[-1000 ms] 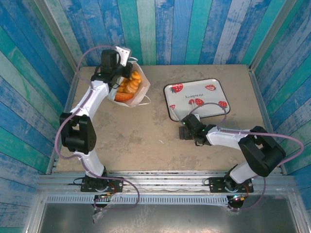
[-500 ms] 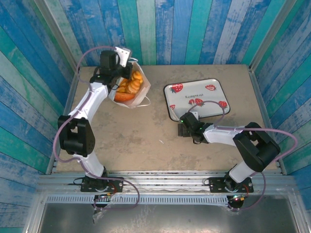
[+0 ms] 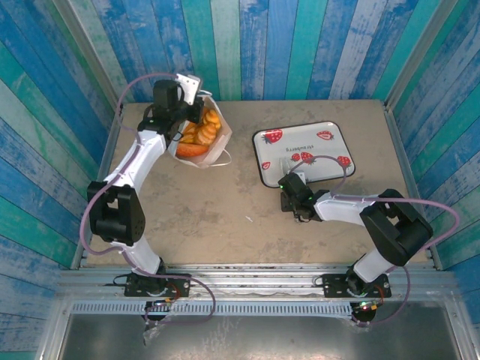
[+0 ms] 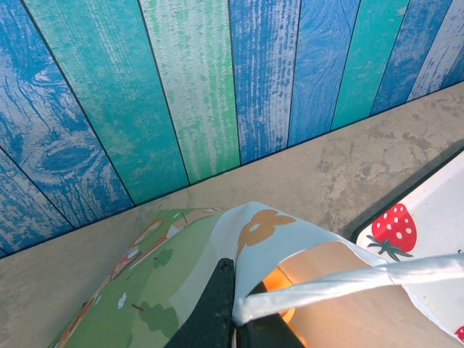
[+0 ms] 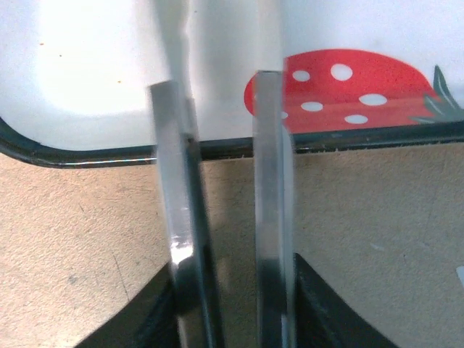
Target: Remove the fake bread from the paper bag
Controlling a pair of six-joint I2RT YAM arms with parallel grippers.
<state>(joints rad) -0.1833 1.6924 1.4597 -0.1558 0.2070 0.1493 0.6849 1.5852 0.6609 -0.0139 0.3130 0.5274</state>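
Blue and teal painted planks point(image 3: 262, 45) are walling in a tan table point(image 3: 225, 225) on three sides. Toward 11 o'clock on that table, the paper bag point(image 3: 215, 150) is standing with its mouth open, tilting slightly toward 5 o'clock. The fake bread point(image 3: 199, 135) is sitting inside it as a heap of glossy orange pieces, none of it out on the table.

At the bag's 10 o'clock rim, the left claw point(image 3: 178, 118) is reaching in from above. In the left wrist view, this claw point(image 4: 233, 304) is pressing its fingers together on the bag's point(image 4: 181, 283) edge, and a white loop handle point(image 4: 348, 279) is running out from the pinch toward 3 o'clock. An orange glow is showing in the bag's opening.

Toward 1 o'clock, well apart from the bag, a white strawberry-printed tray point(image 3: 330, 142) is lying flat. The right claw point(image 3: 291, 187) is sitting low at the tray's 6 o'clock edge, pointing toward 12 o'clock. In the right wrist view, this claw point(image 5: 232, 308) is clamping the metal tongs point(image 5: 177, 217), its dark fingers point(image 5: 159, 319) pressing on the outer sides of the two arms. The arms are reaching over the tray's dark rim point(image 5: 72, 156), with a gap between them, just beside a printed strawberry point(image 5: 341, 87).
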